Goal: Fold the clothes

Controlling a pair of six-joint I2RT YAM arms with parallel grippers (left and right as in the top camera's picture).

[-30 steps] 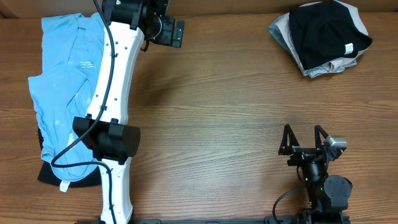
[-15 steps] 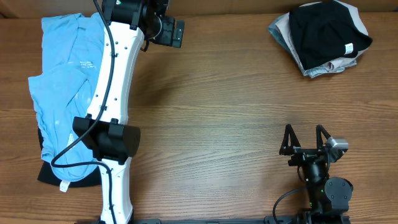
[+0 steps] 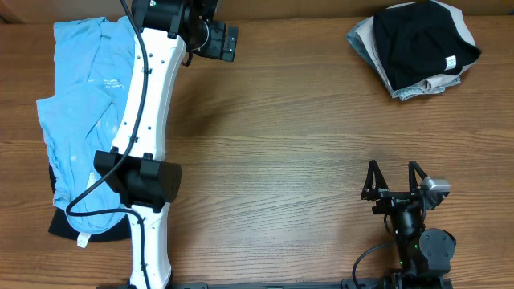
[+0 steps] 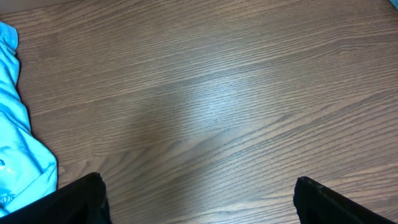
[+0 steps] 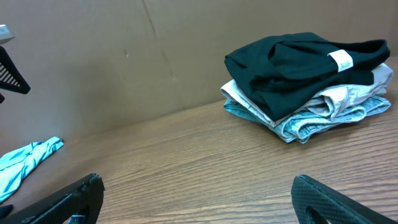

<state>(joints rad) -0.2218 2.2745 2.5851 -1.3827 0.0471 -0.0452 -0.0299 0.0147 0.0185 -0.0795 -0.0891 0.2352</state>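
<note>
Currently, the left gripper [image 4: 199, 190] and right gripper [image 3: 391, 168] both stand released and empty, clear of the light blue shirt [image 3: 80, 104].

The brown wood-grain worktop [image 3: 305, 136] carries a crumpled light blue fabric shirt [image 3: 80, 104] along its left side, overlapping a black garment [image 3: 60, 223]. At the far right corner sits a folded light blue and grey-white fabric bundle [image 3: 414, 88], topped by a black piece [image 3: 418, 36].

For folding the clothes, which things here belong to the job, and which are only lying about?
Belong to the job: light blue shirt; black garment under it; folded pile, black piece on top.
Only there: wooden table; cardboard wall.
</note>
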